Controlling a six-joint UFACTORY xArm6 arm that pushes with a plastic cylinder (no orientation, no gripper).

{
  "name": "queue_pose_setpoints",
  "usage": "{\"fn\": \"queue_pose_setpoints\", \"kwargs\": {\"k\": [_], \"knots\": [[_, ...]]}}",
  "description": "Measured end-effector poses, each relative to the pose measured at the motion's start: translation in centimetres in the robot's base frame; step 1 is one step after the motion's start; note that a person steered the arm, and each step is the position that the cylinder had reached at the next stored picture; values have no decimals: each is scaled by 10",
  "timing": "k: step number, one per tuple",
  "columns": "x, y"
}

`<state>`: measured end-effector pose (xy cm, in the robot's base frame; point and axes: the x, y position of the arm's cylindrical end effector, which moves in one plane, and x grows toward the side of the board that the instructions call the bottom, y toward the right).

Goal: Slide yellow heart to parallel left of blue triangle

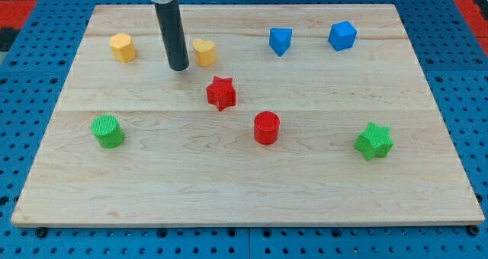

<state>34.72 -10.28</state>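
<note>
On the pale wooden table (244, 183), my tip (179, 68) stands just to the view's left of the small yellow heart-shaped block (203, 52), near it but with a thin strip of wood showing between the two, so I judge there is no contact at this moment. The end effector is only a straight dark rod; it has nothing to open or close and holds nothing.

The yellow heart sits in the upper band of the table, roughly level with the blue triangular block (280, 40), which lies further to the view's right. A clear stretch of wood separates them. The heart is already on the triangle's left side and close to its row (perhaps a touch lower), so the remaining work looks modest: a push toward the view's right, and slightly toward the top, to bring it beside the triangle. My tip is on the correct side for that push.

Other blocks lie away from that path: a yellow hexagonal block (122, 47) at the upper left, a blue cube (342, 36) beyond the triangle, a red star (221, 93) just below the heart, a red cylinder (267, 128), a green cylinder (107, 131) and a green star (374, 140).
</note>
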Motion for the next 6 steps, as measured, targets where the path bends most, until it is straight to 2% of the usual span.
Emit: {"fn": "queue_pose_setpoints", "kwargs": {"k": [1, 3, 6], "knots": [[-4, 24], [-23, 27], [-23, 25]]}}
